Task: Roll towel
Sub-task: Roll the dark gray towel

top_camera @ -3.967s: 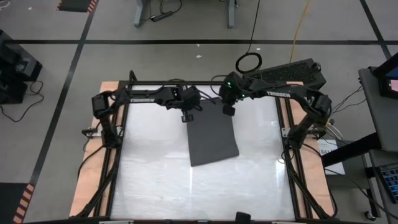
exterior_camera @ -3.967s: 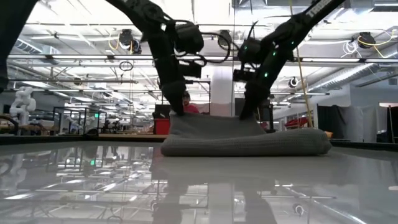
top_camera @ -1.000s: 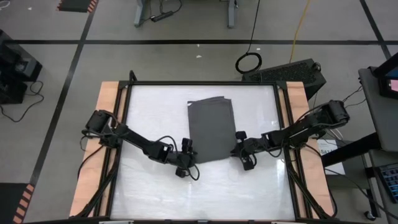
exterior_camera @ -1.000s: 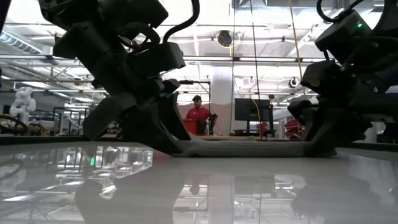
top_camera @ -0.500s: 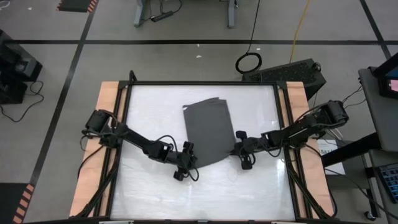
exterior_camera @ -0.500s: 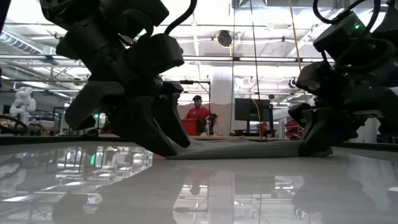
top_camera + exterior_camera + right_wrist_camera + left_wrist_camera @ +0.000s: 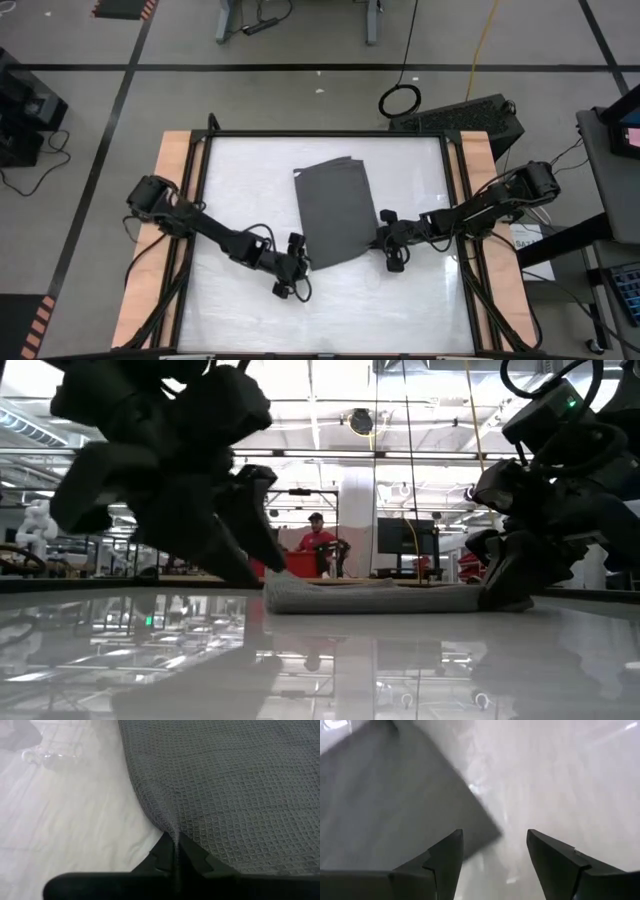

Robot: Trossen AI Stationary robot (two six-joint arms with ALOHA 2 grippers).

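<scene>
The towel [image 7: 332,214] is dark charcoal grey with a fine waffle weave; the desk [image 7: 400,300] is glossy white, edged by pale wood.

Plenty of bare white table [image 7: 230,190] on both sides of the towel [image 7: 333,210] and all along the near edge, so easy passage there. The towel lies flat mid-table, low profile, nothing stacked on it. Its near corners are the crowded bit: left gripper [image 7: 296,262] sits just off the near-left corner w/ fingers spread, right gripper [image 7: 384,240] is pinched on the near-right edge. Both arms cut diagonally in from the side rails, blocking those lanes.
</scene>
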